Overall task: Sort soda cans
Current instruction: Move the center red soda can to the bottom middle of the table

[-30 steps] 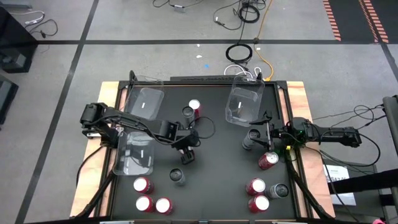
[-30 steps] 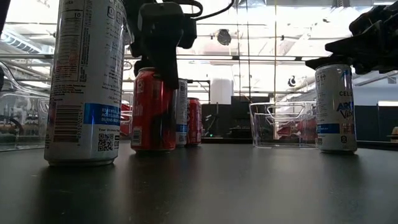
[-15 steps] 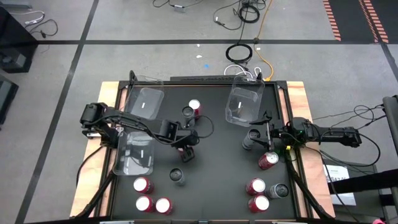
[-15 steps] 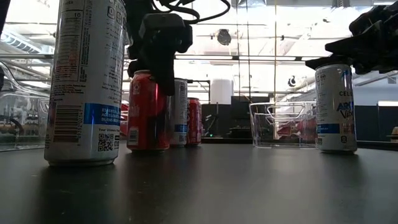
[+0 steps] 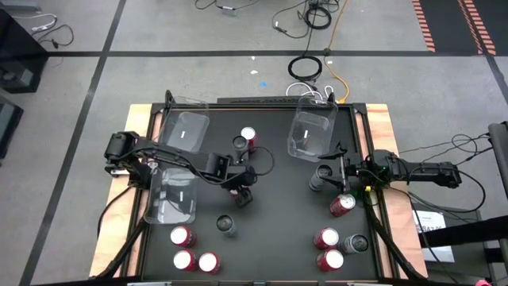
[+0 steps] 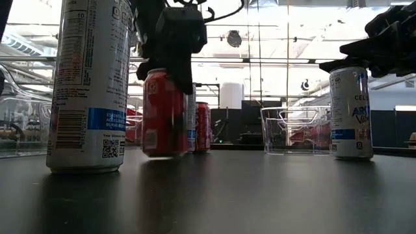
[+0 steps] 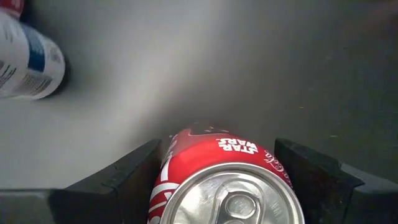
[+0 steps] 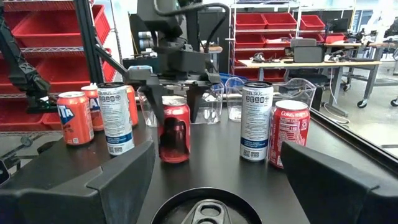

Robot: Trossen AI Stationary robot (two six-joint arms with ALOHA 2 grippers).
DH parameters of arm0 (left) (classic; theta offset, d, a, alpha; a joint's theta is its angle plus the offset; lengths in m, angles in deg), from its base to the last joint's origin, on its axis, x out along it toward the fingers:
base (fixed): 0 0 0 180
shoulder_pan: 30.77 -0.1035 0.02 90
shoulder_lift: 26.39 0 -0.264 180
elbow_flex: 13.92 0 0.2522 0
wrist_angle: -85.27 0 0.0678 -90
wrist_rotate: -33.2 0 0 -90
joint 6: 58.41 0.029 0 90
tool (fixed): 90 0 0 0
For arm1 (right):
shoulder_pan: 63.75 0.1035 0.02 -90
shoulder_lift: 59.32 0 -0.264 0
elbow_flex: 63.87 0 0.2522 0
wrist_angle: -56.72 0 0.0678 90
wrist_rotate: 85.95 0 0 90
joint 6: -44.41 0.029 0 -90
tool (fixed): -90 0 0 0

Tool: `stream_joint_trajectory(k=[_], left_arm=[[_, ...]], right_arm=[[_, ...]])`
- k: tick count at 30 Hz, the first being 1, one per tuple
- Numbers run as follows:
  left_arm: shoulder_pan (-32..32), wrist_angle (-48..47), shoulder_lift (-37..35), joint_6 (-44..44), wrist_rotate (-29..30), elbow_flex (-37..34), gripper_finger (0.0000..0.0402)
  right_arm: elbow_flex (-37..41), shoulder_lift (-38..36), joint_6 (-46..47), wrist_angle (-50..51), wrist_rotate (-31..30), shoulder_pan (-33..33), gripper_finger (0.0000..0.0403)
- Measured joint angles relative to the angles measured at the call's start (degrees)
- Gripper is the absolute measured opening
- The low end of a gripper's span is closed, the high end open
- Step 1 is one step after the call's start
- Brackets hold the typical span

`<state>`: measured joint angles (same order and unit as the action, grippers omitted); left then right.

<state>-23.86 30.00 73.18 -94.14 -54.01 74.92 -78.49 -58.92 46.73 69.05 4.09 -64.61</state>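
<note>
My left gripper sits mid-table, shut on a red soda can with a silvery top, which also shows in the low view and the right wrist view. My right gripper hovers open over a white, dark-topped can standing on its base. Its fingers stand on either side of the can's top. Other red and dark cans stand on the black table: a pair near the far edge, one dark can, three red ones, and several at the right. My left gripper pinches the red can's upper wall just below the rim between its two fingers, coming from above and pointing down. The can hangs upright below the fingers. Whether its base is on the table or just above it, I cannot tell.
Three clear plastic bins lie on the table: two on the left and one at the far right. A tall white can stands close to the low camera. Bare black tabletop lies between the two can groups.
My left gripper has carried the red can a little toward the table's left edge and then back toward the right. The can is blurred in the low view. The right arm has kept still.
</note>
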Motion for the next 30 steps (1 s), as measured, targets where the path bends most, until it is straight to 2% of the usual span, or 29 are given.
stream_joint_trajectory(k=[7,15,21,30], left_arm=[[0.4,0.4,-0.1,-0.1,-0.8,1.7,0.0298],[3.9,2.2,1.9,-1.5,-0.9,5.2,0.0301],[6.5,-1.2,9.1,-0.8,-0.7,14.4,0.0304],[10.6,-16.8,22.0,4.2,0.9,33.8,0.0306]], right_arm=[[0.0,0.0,0.0,0.0,0.0,0.0,0.0339],[0.0,0.0,0.0,0.0,0.0,0.0,0.0339],[0.0,0.0,0.0,0.0,0.0,0.0,0.0339],[0.0,0.0,0.0,0.0,0.0,0.0,0.0339]])
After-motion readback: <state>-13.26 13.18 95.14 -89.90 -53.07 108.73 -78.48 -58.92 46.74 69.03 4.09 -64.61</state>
